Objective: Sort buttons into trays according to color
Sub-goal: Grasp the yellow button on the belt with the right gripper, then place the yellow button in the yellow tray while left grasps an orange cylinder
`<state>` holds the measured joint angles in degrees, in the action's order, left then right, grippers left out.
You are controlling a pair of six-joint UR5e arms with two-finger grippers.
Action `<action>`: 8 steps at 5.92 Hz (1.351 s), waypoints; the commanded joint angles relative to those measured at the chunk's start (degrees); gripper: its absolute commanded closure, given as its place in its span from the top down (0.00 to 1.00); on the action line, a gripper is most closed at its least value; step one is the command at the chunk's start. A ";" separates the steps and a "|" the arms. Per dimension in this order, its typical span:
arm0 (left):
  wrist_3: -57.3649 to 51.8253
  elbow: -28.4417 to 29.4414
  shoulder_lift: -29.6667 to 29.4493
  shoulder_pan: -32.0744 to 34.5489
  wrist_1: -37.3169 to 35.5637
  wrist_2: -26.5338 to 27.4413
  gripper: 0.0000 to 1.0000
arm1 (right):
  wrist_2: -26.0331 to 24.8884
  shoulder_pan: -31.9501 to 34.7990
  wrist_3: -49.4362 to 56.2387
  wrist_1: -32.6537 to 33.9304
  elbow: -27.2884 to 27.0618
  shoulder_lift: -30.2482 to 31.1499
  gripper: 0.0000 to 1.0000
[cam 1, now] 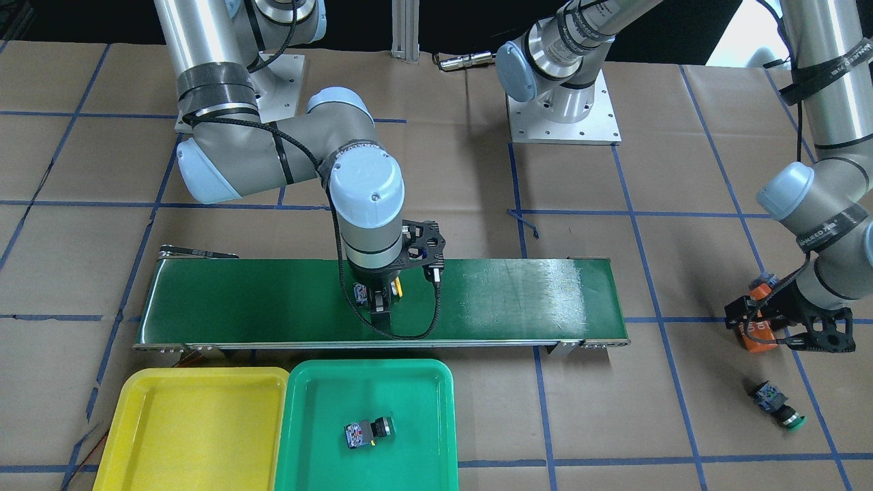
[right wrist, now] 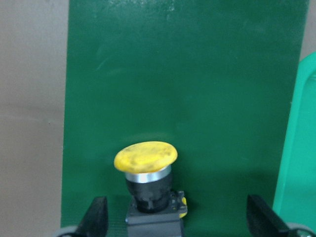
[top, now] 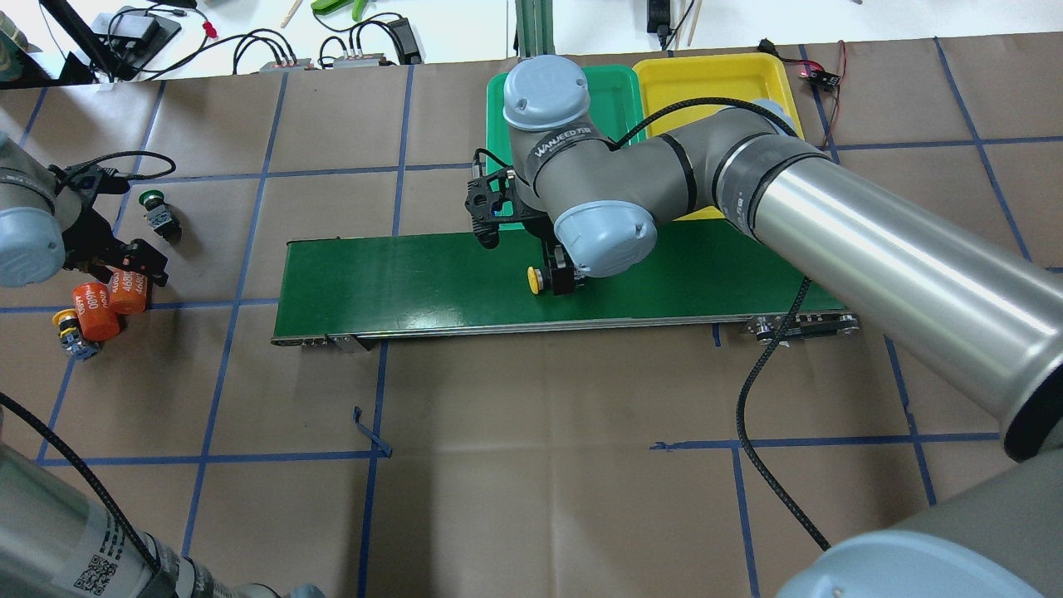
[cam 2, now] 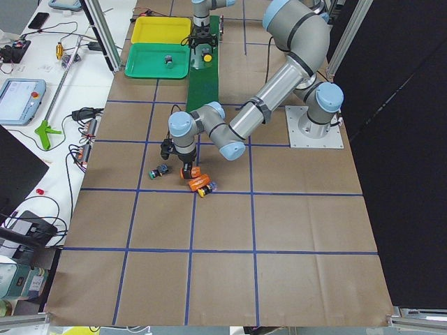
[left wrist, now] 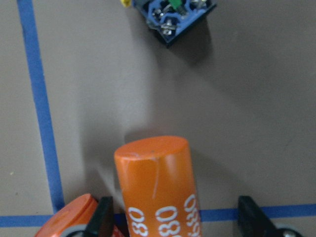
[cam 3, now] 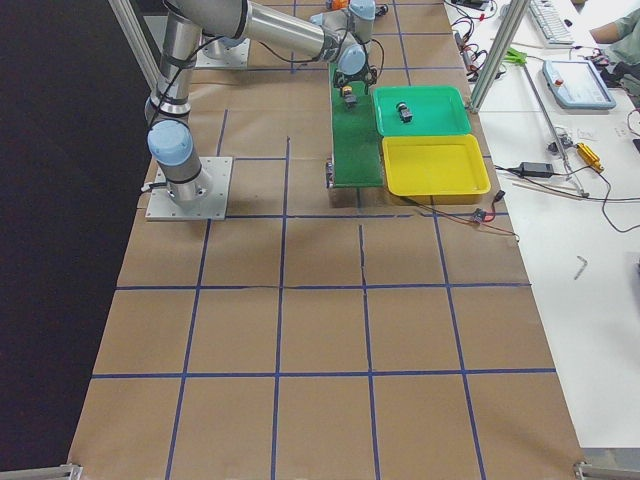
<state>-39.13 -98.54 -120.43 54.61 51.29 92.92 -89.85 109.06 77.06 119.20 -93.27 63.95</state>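
Right gripper (right wrist: 181,219), jaws spread wide, is straddling the yellow button (right wrist: 146,157) lying on the green belt (right wrist: 197,74), lower centre; best closing squarely on its black body, not the cap.

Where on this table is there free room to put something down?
The yellow tray is bare. The green tray holds one button, room around it. The belt is free at both ends. Crowded: by the left tool, among orange cylinders and loose buttons.
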 commanded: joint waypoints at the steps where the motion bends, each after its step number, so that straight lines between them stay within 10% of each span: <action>1: -0.33 -0.16 -1.12 -0.73 -1.28 0.07 0.63 | 0.03 -3.92 1.59 0.24 -2.78 1.43 0.68; 4: -3.90 0.10 1.59 0.67 0.12 0.42 0.10 | -3.28 -6.22 7.56 0.24 -3.41 2.57 0.14; 8: -25.46 0.45 13.36 18.57 11.72 0.51 0.01 | -3.49 -19.47 21.38 0.68 4.81 2.69 0.10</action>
<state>-57.19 -98.24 -108.91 68.83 61.90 93.46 -93.55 92.51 96.45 119.77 -91.83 68.01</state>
